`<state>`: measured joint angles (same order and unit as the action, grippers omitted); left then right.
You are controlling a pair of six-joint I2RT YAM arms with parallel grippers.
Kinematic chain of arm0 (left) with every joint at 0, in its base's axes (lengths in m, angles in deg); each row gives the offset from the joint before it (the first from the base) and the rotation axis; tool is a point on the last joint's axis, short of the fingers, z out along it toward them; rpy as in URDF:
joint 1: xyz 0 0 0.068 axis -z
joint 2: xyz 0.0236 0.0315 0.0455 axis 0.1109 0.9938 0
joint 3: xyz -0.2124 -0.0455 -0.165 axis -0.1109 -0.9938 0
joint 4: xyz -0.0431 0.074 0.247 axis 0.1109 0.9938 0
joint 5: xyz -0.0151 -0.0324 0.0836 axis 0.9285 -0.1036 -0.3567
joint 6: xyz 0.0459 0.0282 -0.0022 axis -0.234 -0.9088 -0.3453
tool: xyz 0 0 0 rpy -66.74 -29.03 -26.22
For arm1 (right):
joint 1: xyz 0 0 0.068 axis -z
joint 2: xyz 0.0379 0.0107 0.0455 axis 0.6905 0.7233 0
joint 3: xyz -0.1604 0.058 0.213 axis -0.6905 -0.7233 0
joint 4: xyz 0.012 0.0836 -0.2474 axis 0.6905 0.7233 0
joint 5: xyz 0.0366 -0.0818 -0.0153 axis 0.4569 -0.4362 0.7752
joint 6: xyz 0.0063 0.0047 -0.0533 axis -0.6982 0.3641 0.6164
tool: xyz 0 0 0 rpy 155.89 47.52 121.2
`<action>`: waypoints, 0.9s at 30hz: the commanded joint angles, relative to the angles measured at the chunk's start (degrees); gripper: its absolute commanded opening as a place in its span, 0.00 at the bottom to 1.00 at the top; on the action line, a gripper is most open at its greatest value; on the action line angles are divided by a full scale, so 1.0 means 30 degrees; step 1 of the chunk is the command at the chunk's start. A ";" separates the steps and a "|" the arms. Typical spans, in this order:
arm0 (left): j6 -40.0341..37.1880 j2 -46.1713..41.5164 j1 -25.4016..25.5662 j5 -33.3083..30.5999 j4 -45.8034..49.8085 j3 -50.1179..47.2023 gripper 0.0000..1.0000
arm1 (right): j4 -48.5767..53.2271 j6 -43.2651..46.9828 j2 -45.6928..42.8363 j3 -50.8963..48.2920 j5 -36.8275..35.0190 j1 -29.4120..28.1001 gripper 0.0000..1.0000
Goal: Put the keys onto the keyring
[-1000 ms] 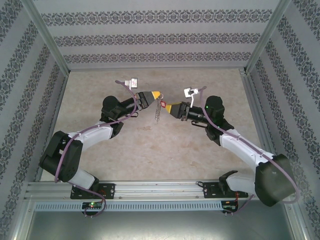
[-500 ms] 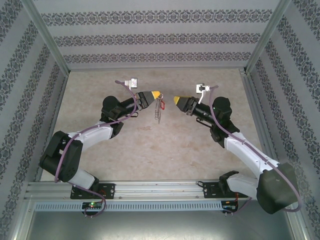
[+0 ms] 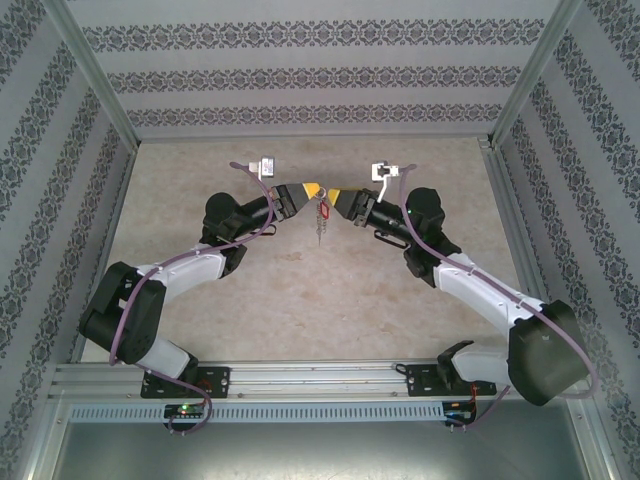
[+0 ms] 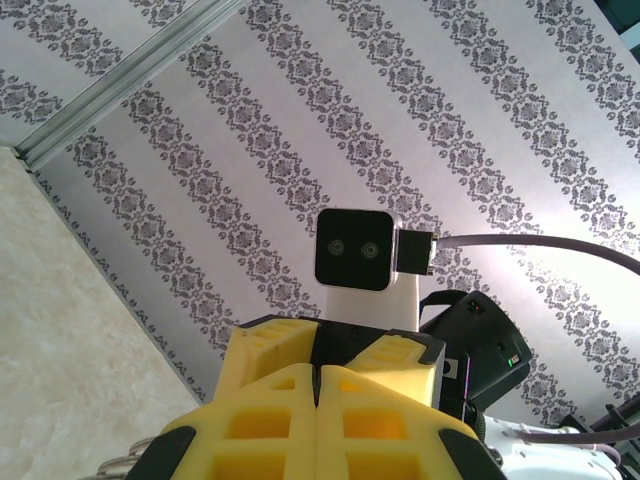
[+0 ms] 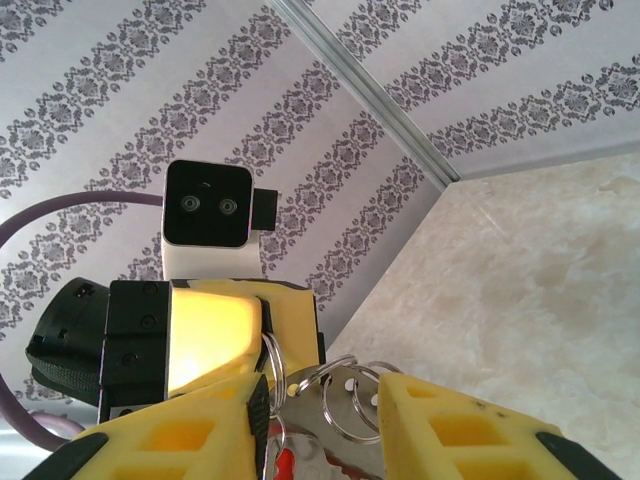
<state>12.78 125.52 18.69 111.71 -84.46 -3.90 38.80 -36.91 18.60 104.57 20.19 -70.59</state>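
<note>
The keyring [image 3: 319,228] hangs in the air between both arms, its chain of small rings dangling down. My left gripper [image 3: 314,189] is shut on one of its rings, and the red tag of the keys [image 3: 323,209] sits just under the fingertips. In the right wrist view the grey plate of the keyring [image 5: 312,385] with its small rings lies between the fingers of my open right gripper [image 5: 325,425], and the red tag [image 5: 285,465] shows at the bottom edge. In the left wrist view my left gripper [image 4: 318,390] has its yellow pads pressed together.
The beige table [image 3: 300,290] lies below with patterned walls on three sides. An aluminium rail [image 3: 300,375] runs along the near edge by the arm bases. The right wrist camera [image 4: 353,250] faces my left gripper at close range.
The right gripper pulled back to the right half a second ago, then returned and now stands open around the keyring. The left arm has held still with the keyring.
</note>
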 commanded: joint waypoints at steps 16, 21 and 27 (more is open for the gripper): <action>-0.0091 -0.0641 0.0022 -0.0022 -0.1393 -0.0190 0.00 | -0.1600 -0.0665 0.1116 0.1361 0.0418 -0.0546 0.20; -0.0121 -0.0685 -0.0001 -0.0033 -0.1320 -0.0098 0.00 | -0.1678 -0.0790 0.1594 0.1704 0.0793 -0.0698 0.21; -0.0259 -0.0751 0.0000 -0.0052 -0.1203 -0.0103 0.00 | -0.1631 -0.0732 0.1633 0.1601 0.0928 -0.0725 0.09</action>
<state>12.78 125.52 18.63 111.07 -84.41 -4.01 35.48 -39.22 23.22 108.31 21.61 -72.07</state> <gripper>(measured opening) 0.066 0.108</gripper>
